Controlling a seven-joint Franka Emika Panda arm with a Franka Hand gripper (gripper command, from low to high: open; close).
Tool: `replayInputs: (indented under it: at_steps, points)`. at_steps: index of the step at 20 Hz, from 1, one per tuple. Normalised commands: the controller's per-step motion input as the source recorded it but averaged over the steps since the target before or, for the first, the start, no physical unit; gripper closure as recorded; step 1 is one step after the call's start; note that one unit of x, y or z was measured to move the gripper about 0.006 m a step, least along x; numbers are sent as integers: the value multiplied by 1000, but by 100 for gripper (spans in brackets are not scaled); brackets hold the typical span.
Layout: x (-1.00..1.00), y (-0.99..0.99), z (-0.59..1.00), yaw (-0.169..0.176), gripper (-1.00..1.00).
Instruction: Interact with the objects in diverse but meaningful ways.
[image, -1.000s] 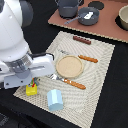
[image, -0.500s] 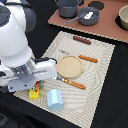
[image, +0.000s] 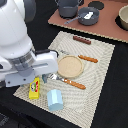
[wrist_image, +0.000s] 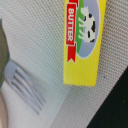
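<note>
The yellow box (image: 34, 88) with its red and green label lies at the near corner of the woven mat on the exterior view's left; in the wrist view the yellow box (wrist_image: 82, 42) shows close up in the upper part of the frame. My gripper (image: 37, 76) hangs just above the box under the big white arm, and a dark finger shows beside the box in the exterior view. A pale blue rounded block (image: 55, 99) stands beside the box. Apart from both, a dark brown sausage (image: 82, 40) lies at the mat's far edge.
A tan plate (image: 69, 66) sits mid-mat, with an orange-handled fork (image: 71, 83) in front of it and a knife (image: 88, 58) beside it. Fork tines (wrist_image: 25, 90) show near the box. Behind, a brown board carries a pot (image: 70, 7) and bowl (image: 89, 15).
The arm has shifted only slightly over the yellow box. The box has moved a little; the block, sausage and cutlery lie where they were.
</note>
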Motion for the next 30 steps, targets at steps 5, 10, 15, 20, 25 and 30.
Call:
replayInputs:
  at_steps: [5, 10, 15, 20, 25, 30]
  points:
    - [110, -294, 481, 149, -100]
    - [6, -311, 266, 193, -100]
    - [37, -441, 152, 192, -100]
    - [53, -551, 66, 187, -100]
    - [184, -612, 125, 149, -100]
    - [457, -585, 163, 77, -100]
